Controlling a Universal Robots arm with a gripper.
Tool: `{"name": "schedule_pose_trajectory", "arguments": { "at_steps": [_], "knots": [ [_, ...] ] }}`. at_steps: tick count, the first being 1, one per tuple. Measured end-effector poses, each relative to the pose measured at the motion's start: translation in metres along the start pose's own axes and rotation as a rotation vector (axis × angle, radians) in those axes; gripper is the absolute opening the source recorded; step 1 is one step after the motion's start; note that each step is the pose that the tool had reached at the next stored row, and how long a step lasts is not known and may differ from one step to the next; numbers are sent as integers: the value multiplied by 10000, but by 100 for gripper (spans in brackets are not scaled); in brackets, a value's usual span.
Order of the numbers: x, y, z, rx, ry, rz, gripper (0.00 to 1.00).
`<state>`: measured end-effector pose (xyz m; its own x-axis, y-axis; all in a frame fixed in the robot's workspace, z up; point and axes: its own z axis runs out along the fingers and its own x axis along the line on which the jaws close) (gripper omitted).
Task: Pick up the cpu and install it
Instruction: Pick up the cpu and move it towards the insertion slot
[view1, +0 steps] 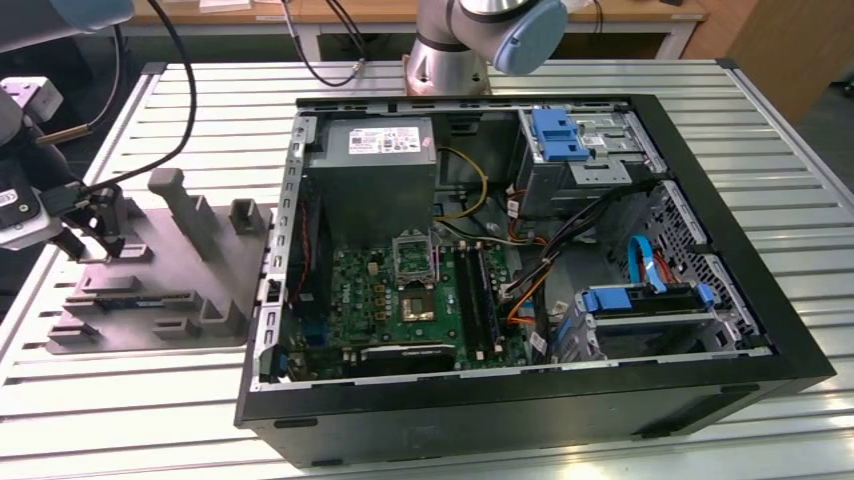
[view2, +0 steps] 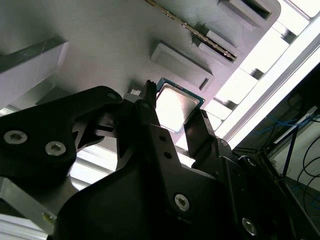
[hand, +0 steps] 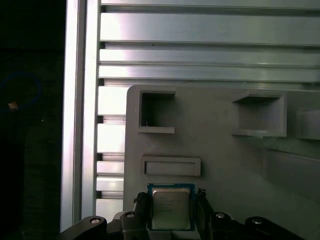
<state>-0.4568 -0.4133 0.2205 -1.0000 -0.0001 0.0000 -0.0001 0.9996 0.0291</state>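
"Where was the cpu (hand: 170, 207)?"

"Between the gripper (hand: 171, 197) fingers (hand: 141, 210), pinched at two opposite edges."

"And that was where?"

"Over the grey fixture tray (hand: 225, 165) on the slatted table (view1: 134, 400), well apart from the open computer case (view1: 534, 420)."

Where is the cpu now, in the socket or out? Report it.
Out. The cpu sits at the gripper over the grey holder tray, apart from the motherboard socket inside the computer case.
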Motion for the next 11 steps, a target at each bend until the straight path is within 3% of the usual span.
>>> {"name": "schedule_pose_trajectory", "arguments": {
  "at_steps": [11],
  "knots": [
    [-4, 1, -21, 1, 1, 0, 47]
  ]
}}
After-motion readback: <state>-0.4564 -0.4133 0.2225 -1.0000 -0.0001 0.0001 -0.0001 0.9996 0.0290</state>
